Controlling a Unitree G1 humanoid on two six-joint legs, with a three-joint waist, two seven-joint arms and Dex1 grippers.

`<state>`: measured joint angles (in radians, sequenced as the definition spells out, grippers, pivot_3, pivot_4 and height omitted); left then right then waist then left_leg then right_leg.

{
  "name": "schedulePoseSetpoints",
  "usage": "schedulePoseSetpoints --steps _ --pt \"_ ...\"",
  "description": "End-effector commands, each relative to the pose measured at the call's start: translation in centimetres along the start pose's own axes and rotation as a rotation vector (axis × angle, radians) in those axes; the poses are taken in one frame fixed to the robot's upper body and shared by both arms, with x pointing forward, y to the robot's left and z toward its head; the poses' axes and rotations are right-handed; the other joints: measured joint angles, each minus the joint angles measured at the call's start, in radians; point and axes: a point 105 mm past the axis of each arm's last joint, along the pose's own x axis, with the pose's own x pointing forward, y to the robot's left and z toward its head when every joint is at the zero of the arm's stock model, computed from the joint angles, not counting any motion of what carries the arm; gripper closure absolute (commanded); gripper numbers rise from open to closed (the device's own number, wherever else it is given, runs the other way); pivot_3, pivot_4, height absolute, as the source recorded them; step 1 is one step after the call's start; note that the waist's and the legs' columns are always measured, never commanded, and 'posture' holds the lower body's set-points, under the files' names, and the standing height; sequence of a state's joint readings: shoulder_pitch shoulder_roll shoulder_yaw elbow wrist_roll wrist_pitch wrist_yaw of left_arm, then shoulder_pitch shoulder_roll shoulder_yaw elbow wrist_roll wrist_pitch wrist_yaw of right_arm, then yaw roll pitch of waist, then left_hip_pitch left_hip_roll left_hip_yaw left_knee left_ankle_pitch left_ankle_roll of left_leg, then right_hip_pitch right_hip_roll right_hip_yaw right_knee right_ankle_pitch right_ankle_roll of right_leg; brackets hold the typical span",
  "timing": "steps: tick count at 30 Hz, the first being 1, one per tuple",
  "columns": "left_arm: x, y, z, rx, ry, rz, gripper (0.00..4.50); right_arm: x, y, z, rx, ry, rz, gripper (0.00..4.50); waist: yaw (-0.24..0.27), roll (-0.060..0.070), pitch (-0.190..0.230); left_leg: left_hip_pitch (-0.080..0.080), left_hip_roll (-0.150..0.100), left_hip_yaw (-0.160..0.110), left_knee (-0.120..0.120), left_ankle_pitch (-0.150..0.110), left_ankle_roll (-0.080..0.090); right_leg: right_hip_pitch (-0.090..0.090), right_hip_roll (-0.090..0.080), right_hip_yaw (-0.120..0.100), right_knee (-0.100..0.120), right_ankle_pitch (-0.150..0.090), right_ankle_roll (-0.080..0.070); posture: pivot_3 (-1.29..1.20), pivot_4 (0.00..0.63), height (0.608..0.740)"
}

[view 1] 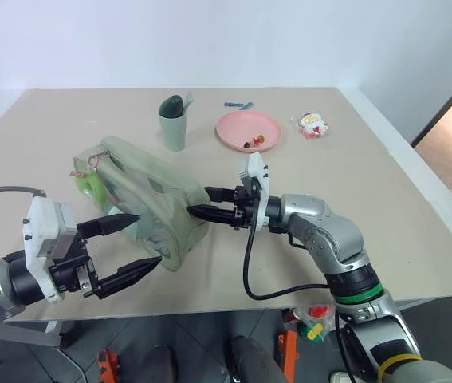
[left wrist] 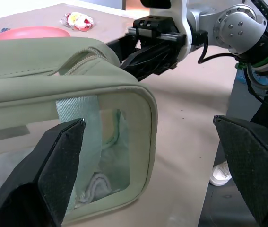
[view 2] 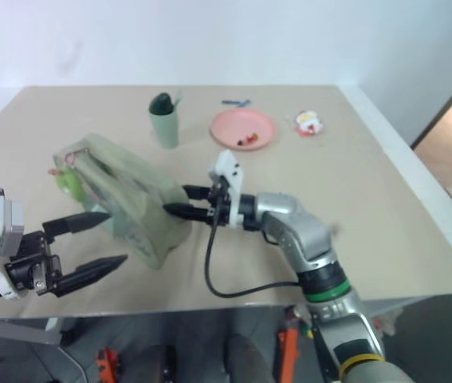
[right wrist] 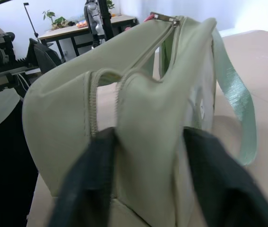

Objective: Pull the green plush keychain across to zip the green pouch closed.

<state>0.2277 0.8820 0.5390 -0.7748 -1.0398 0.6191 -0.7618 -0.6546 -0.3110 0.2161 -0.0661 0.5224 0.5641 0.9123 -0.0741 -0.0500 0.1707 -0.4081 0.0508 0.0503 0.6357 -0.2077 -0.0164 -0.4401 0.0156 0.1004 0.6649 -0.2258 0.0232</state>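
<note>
Beige tabletop [view 1: 385, 207] is carrying the green pouch [view 1: 150, 195], with the right gripper [view 1: 202, 203] pinching its near end and the left gripper [view 1: 130, 243], fingers spread wide, hovering just beside its clear side. Beyond the right gripper, a sage cup [view 1: 174, 124], pink plate [view 1: 248, 130] and small packet [view 1: 313, 125] are sitting well apart. At the pouch's far end, the green plush keychain [view 1: 92, 185] is hanging. Through the left wrist, the clear panel [left wrist: 77, 156] is sitting between the spread fingers. Through the right wrist, both fingers are squeezing the pouch's fabric.
</note>
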Motion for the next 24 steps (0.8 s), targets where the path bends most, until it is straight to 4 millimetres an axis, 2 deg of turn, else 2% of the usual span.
schedulePoseSetpoints --steps 1,3,8,12,13,16,19,22,24 --pt "0.3 -0.5 0.2 0.035 -0.006 -0.010 0.00 0.1 0.1 1.3 -0.040 -0.037 0.021 3.92 0.000 0.000 0.000 0.000 0.000 0.000 0.000 0.000 0.000 0.000 0.000 0.000 0.000 0.000 0.000 0.00 0.150 0.740" --pt "0.5 -0.4 0.2 0.035 -0.014 -0.006 0.00 0.1 0.0 1.4 -0.050 -0.041 0.027 4.45 0.000 0.000 0.000 0.000 0.000 0.000 0.000 0.000 0.000 0.000 0.000 0.000 0.000 0.000 0.000 0.00 0.150 0.740" --pt "1.0 -0.6 0.1 0.035 -0.023 -0.016 0.00 -0.4 -0.2 2.0 -0.127 -0.032 0.048 4.45 0.000 0.000 0.000 0.000 0.000 0.000 0.000 0.000 0.000 0.000 0.000 0.000 0.000 0.000 0.000 0.00 0.150 0.740" --pt "1.7 -0.9 0.1 0.027 -0.038 -0.052 0.00 -3.8 -3.4 3.9 -0.323 0.080 0.116 4.45 0.000 0.002 0.002 -0.001 -0.002 0.000 0.001 0.000 0.000 0.000 -0.001 0.000 0.000 0.001 0.001 0.00 0.150 0.740" --pt "2.0 -1.0 0.1 0.022 -0.041 -0.069 0.00 -4.9 -4.7 3.9 -0.374 0.145 0.124 4.45 0.000 0.003 0.002 -0.001 -0.003 0.001 0.001 0.000 0.000 0.000 -0.002 0.000 0.000 0.001 0.001 0.00 0.150 0.740" --pt "2.7 -1.4 0.1 0.014 -0.047 -0.105 0.00 -7.2 -7.0 3.3 -0.456 0.274 0.154 4.45 0.000 0.002 0.002 0.000 -0.003 0.001 0.002 0.000 0.000 0.002 -0.003 0.000 -0.001 0.001 0.002 0.00 0.150 0.740" --pt "3.4 -1.7 -0.1 0.014 -0.048 -0.131 0.00 -8.4 -8.2 2.8 -0.470 0.330 0.166 4.45 -0.004 0.002 0.002 0.002 -0.003 0.001 0.001 0.000 0.001 0.003 -0.002 0.000 -0.001 0.000 0.001 0.00 0.150 0.740" --pt "3.9 -2.0 -0.3 0.011 -0.049 -0.148 0.00 -8.8 -8.6 2.7 -0.449 0.340 0.171 4.45 -0.004 0.002 0.003 0.001 -0.002 0.000 -0.001 -0.001 0.001 0.001 0.000 0.001 0.000 0.001 0.003 0.00 0.150 0.740" --pt "4.2 -2.2 -0.3 0.007 -0.054 -0.160 0.00 -8.6 -9.1 3.6 -0.446 0.294 0.131 3.77 -0.006 0.003 0.003 0.001 -0.002 0.000 -0.001 -0.001 0.001 0.001 0.001 0.001 0.001 0.001 0.004 0.00 0.150 0.740"
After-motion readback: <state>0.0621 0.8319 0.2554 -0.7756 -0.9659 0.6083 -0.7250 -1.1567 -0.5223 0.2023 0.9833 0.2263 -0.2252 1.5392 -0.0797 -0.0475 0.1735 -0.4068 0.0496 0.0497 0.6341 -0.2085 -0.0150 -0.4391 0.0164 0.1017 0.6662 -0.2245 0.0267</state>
